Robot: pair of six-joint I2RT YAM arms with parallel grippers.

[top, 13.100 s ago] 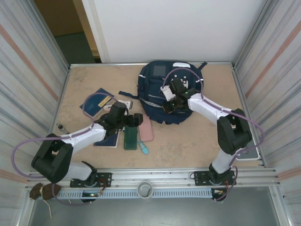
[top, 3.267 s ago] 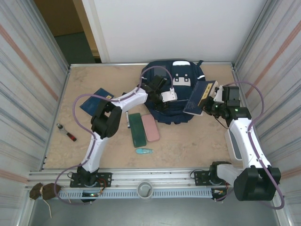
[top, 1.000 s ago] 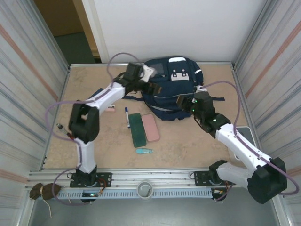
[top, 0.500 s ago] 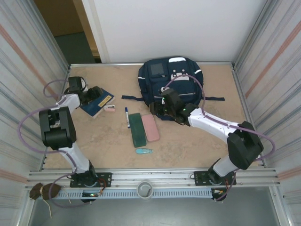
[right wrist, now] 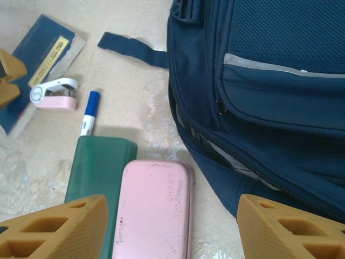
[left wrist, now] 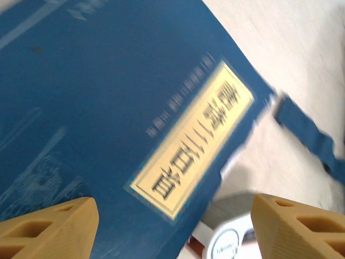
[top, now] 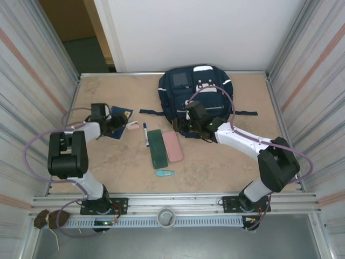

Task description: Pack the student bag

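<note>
The student bag (top: 195, 93) is a navy backpack lying at the back middle of the table; its zipped front edge (right wrist: 269, 156) fills the upper right of the right wrist view. My right gripper (top: 186, 126) hovers open at the bag's near left edge, fingertips (right wrist: 59, 226) either side of a pink case (right wrist: 153, 213) below, holding nothing. My left gripper (top: 114, 123) is open over a blue book (left wrist: 118, 108) with a yellow label (left wrist: 194, 140), nothing between its fingers (left wrist: 48, 229).
A green case (top: 156, 149) lies beside the pink case (top: 172, 145). A blue-capped marker (top: 145, 134), a white-and-pink stapler (top: 132, 125) and a teal item (top: 165, 173) lie nearby. A bag strap (top: 153, 112) trails left. Metal walls enclose the table.
The left arm swung from the bag's left side out to the blue book. The right gripper moved left to the bag's near edge and stays there.
</note>
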